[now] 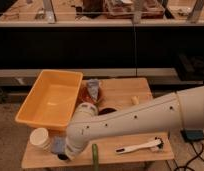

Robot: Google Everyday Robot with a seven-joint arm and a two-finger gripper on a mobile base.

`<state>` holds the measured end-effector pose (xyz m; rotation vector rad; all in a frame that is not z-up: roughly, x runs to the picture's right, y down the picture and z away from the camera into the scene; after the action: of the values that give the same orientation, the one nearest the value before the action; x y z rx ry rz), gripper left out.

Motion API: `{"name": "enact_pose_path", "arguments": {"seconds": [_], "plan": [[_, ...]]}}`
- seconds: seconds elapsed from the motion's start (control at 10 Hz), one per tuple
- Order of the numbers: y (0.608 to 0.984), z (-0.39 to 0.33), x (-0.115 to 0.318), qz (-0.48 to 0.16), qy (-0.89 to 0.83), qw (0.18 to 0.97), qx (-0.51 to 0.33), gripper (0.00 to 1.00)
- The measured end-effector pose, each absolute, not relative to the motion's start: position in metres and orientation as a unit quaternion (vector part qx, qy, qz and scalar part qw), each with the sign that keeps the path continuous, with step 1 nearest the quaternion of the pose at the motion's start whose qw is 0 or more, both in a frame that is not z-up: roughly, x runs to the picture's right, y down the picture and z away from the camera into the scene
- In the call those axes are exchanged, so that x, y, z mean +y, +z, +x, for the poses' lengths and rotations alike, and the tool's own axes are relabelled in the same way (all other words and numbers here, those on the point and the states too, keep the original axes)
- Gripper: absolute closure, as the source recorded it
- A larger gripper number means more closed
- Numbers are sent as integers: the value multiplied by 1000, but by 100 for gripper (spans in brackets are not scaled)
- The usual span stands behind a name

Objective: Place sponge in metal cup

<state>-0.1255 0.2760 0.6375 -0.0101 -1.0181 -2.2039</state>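
White robot arm (145,119) reaches in from the right, across the wooden table (122,90) toward its near-left corner. Gripper (61,150) sits low at that corner, just right of the white round container (40,138), claw pressed together on the sponge (58,145), a blue-grey pad showing between wrist and container; the finger tips themselves are mostly hidden under the wrist. Metal cup (93,89) stands far-centre on the table, just right of the yellow tray (51,97), looks tilted or odd-shaped, hard to tell exactly; it is well apart from the gripper. Yellow tray takes up the left part of the table, long side running near to far. Dark bowl (107,110) pokes out from behind the arm, middle of the table, mostly covered. Small pale yellowish object (135,100) right of the bowl, near the arm's upper edge. White brush-like tool (139,147) lies flat near the near-right edge. Green thin object (95,154) at the near edge, centre, partly hanging past the edge. Dark shelving (100,45) behind the table.
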Motion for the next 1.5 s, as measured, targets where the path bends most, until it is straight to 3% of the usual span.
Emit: {"name": "enact_pose_path", "arguments": {"seconds": [0.2, 0.3, 1.0, 1.1, 1.5], "plan": [[639, -126, 278, -5, -849, 350, -395, 98], [639, -126, 278, -4, -849, 351, -395, 91], [635, -126, 277, 3, -846, 352, -400, 25], [635, -126, 277, 2, -846, 352, -400, 20], [636, -129, 277, -1, -842, 351, -408, 20]]}}
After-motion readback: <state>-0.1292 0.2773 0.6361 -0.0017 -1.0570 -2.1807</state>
